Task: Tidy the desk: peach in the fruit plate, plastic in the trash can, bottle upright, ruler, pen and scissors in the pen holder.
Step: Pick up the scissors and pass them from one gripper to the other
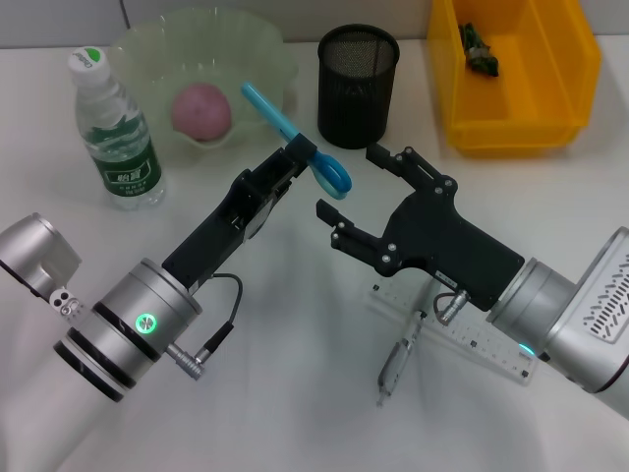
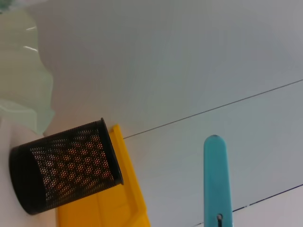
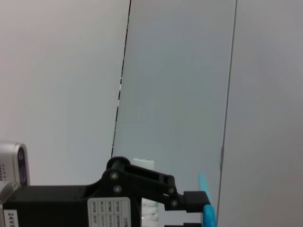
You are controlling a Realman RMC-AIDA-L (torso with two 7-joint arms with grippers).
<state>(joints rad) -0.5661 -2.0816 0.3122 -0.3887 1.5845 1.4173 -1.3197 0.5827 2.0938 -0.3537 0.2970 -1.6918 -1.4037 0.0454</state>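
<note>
White desk (image 1: 295, 393) beneath a pale panelled wall (image 2: 189, 61)

A white desk (image 1: 295, 393) with a smooth, matte top is seen from the head view, and it is lit evenly from above, so that only soft, short shadows are cast on it. At its far edge a pale grey wall (image 1: 59, 25) is met, and a thin dark vertical seam is visible there. In both wrist views the wall (image 2: 189, 61) is shown as large plain light-grey panels (image 3: 175, 85), which are divided by narrow dark joint lines. No window or floor can be made out.
</note>
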